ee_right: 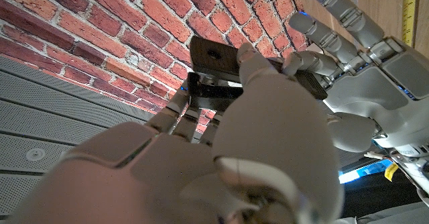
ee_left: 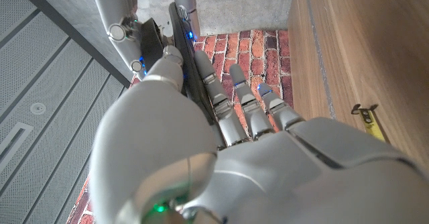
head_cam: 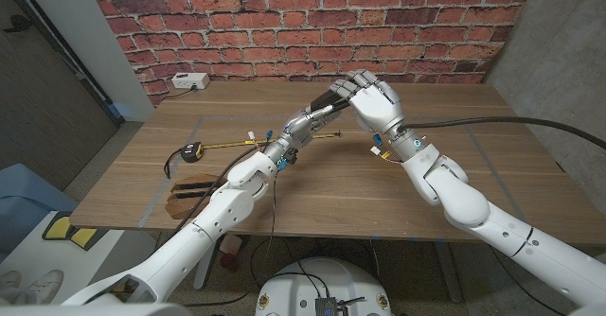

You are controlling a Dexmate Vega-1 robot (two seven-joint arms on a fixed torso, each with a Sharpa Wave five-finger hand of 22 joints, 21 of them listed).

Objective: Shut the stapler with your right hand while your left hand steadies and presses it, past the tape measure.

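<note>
Stapler (head_cam: 329, 102) gripped aloft in left hand (head_cam: 317, 114), long axis rising toward right hand (head_cam: 372, 96), whose fingers clasp its raised end.

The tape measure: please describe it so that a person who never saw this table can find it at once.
Look at the wooden table before the brick wall, on the robot's left side. The tape measure lies there, apart from both hands. Its small yellow and black case, with a yellow blade pulled out toward the middle, sets it apart from the black stapler.
</note>
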